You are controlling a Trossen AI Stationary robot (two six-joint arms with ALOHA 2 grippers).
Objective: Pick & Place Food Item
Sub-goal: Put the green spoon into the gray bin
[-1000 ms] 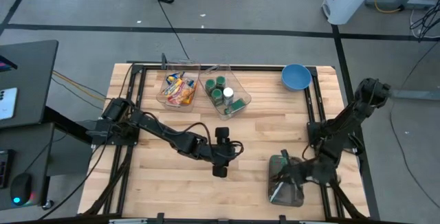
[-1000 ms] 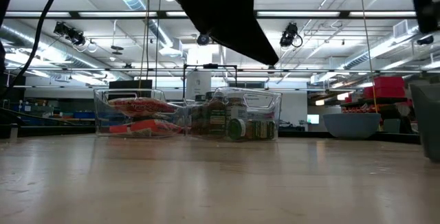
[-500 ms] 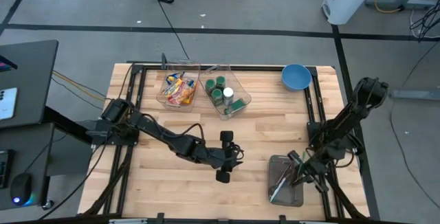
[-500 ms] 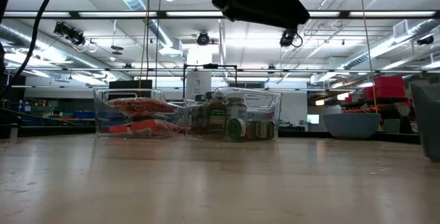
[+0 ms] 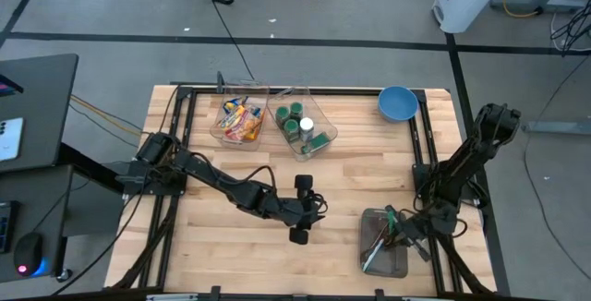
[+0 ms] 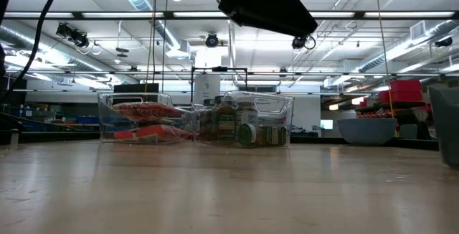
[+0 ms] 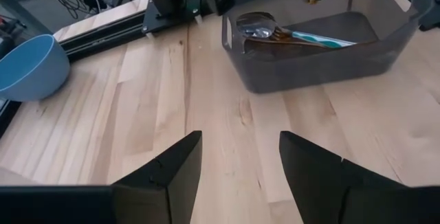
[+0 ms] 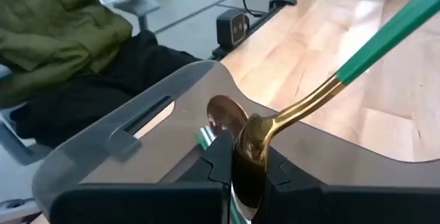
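My right gripper is shut on a gold spoon with a green handle above the grey utensil bin at the near right. My left gripper hovers open over bare wood at mid-table, holding nothing and facing that bin. The food sits at the far edge. It is a clear bin of snack packets and a clear bin of green cans, both resting on the tabletop and both in the low view. My right gripper pinches the spoon at its gold bowl end between its two fingers. The green handle slants up and away from the fingers. The spoon is lifted above the grey bin's wall.
A blue bowl stands at the far right corner. More utensils lie in the grey bin. Black rails run along the table's left and right sides. A person in a green jacket sits beyond the table's near right.
My right gripper, still shut on the spoon, has sunk toward the grey bin and drawn back toward the table's right edge while tipping. My left gripper has tipped a little in place and stays open.
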